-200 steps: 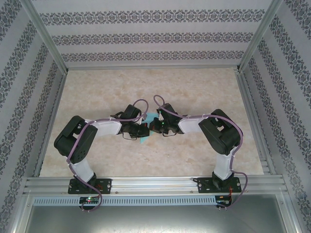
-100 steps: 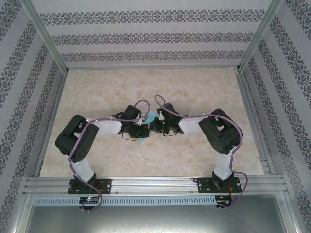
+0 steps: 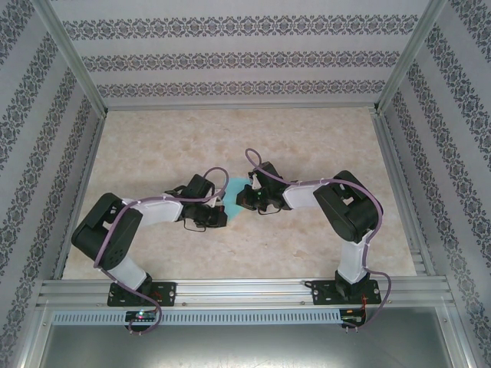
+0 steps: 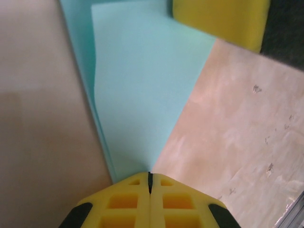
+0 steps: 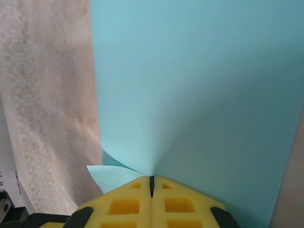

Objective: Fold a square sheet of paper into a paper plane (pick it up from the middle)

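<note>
From the top camera I am watching both arms reaching in toward the middle of the table [image 3: 307, 146], wrists bending toward each other. The teal sheet of paper [image 3: 233, 198] is sitting between the 2 grippers: the left gripper [image 3: 221, 216] is meeting its near-left end and the right gripper [image 3: 244, 201] is meeting its right side. From up here I cannot tell whether the sheet is touching the table.

On the left wrist camera the 2 yellow fingers [image 4: 123, 202] are pressing fully together, leaving only a thin dark seam. The paper is coming out of that seam as a narrow point and fanning wider away from the tips, so the left fingers are pinching the sheet at its pointed end. 2 layers are showing: a paler one on top and a slightly darker strip peeking out along its left edge. At the far end a yellow finger [image 4: 218, 19] of the right gripper is covering the sheet's upper right corner.

On the right wrist camera the fingers [image 5: 185, 206] are clamping together the same way, with the paper rising out of their seam and spreading across most of the view above and to the right. A small curled flap of the same paper is poking out just left of the fingertips.
</note>
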Robot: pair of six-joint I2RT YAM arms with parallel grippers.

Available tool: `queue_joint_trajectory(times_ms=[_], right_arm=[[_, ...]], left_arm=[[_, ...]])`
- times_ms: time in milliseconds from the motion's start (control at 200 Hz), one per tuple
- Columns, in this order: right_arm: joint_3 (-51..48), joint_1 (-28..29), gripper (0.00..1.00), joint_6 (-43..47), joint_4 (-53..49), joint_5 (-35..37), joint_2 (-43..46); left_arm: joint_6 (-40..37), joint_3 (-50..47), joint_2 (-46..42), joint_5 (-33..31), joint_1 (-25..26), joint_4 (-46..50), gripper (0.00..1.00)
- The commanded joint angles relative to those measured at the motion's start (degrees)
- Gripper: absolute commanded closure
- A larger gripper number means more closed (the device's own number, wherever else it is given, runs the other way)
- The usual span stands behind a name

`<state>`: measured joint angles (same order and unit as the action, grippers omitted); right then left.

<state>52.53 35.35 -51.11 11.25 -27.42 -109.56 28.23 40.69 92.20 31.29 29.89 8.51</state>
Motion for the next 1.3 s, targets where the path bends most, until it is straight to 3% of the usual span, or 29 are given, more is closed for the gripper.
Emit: queue_joint_trajectory(times_ms=[0, 165, 295, 460, 679, 784, 974, 1294], right_arm=[[-1.7, -1.1, 1.0, 0.6, -9.4, 5.7, -4.0], [-2.0, -1.1, 1.0, 0.5, -9.0, 5.5, -3.9], [-3.1, -1.1, 1.0, -0.2, -5.3, 3.8, -2.7], [-1.8, -1.1, 0.94, -0.2, -0.7, 2.1, 1.3], [-1.1, -1.5, 0.75, -1.0, 1.8, 3.3, 8.1], [-2.7, -2.2, 0.69, -0.6, -1.0, 6.2, 11.4], [-4.1, -2.8, 0.67, 0.5, -5.4, 8.3, 13.4], [-2.8, -3.2, 0.61, 0.7, -7.2, 3.5, 9.8]], left_arm=[[0.1, -2.4, -1.2, -2.5, -0.7, 9.7, 1.0], [1.0, -2.9, -3.0, -3.1, -1.2, 10.2, 1.0], [2.6, -2.5, -8.9, 1.9, -1.3, 6.5, 1.0], [6.0, 0.3, -13.8, -1.2, -1.3, 4.0, 0.96], [11.6, 1.5, -8.8, -3.1, -1.2, -5.1, 0.82], [11.8, 3.4, -4.7, -1.6, -1.0, -6.9, 0.82], [10.6, 6.0, -0.7, -3.6, -0.8, -6.3, 0.89], [11.3, 5.4, 0.4, -9.0, -0.8, -6.2, 0.93]])
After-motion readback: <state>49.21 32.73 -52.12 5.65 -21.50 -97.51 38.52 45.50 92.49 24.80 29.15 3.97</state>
